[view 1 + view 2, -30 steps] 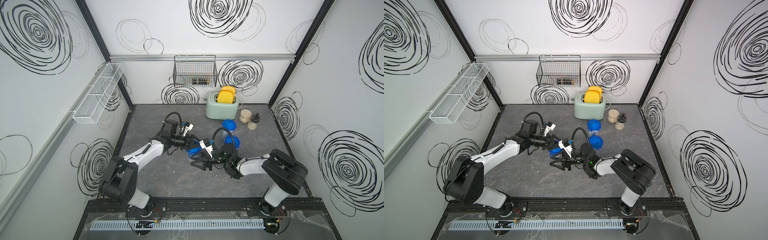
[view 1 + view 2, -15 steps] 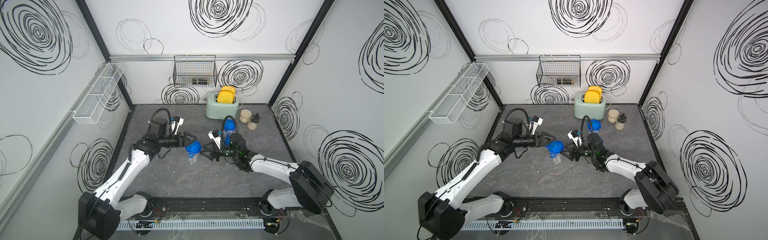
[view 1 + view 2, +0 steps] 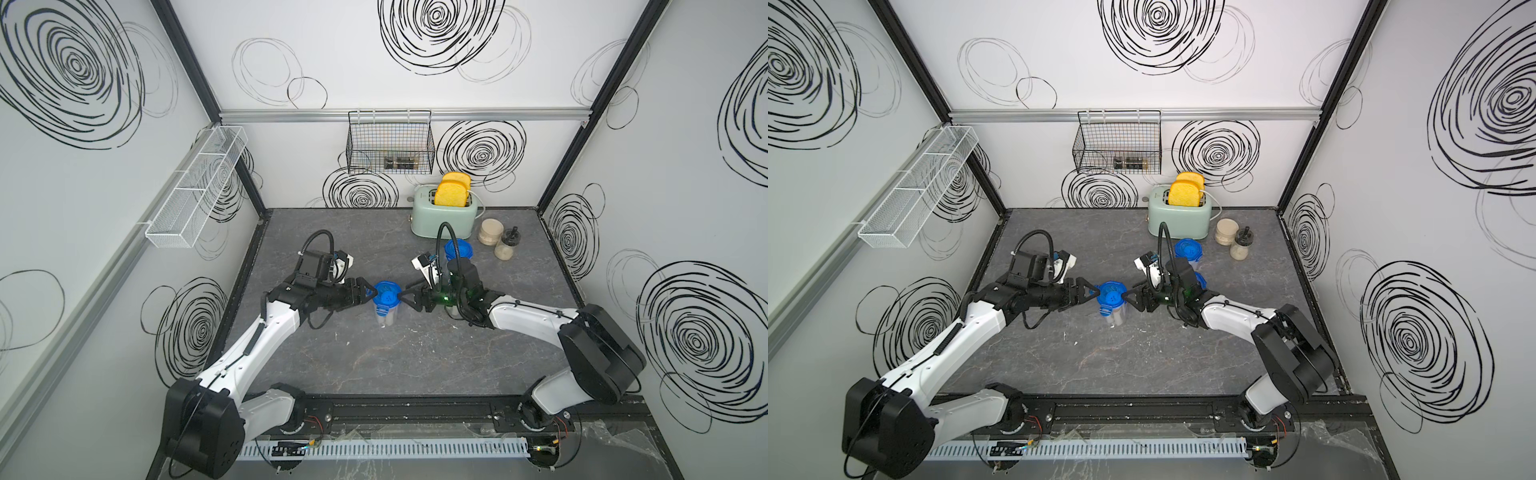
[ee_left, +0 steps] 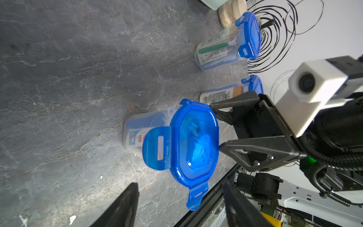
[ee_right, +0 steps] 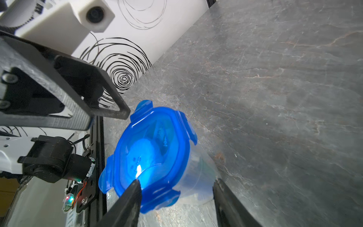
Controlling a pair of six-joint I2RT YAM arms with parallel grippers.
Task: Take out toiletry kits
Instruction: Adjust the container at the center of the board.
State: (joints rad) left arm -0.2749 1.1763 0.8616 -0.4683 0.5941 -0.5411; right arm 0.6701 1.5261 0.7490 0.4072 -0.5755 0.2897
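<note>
A tall clear container with a blue clip lid (image 3: 386, 297) (image 3: 1112, 300) stands mid-table, its clips standing out from the lid. A white printed toiletry piece (image 4: 137, 137) shows through its wall. My left gripper (image 3: 366, 291) (image 4: 179, 186) is open just left of the lid. My right gripper (image 3: 405, 300) (image 5: 176, 181) is open at the lid's right edge, one fingertip over the lid and one beside the wall. Two more lidded containers hold toiletry kits: a green-marked tube (image 4: 213, 48) and a cream bottle with a tan cap (image 4: 227, 93).
At the back stand a mint toaster (image 3: 444, 216) with yellow toast and two beige-filled jars (image 3: 490, 232). A blue-lidded container (image 3: 458, 249) sits behind my right wrist. A black wire basket (image 3: 390, 145) and a white mesh shelf (image 3: 195, 187) hang on the walls.
Both arms drew back from the container a second ago and stretched out. Since then my right gripper has closed in on the lid from the right; the container stayed put.
</note>
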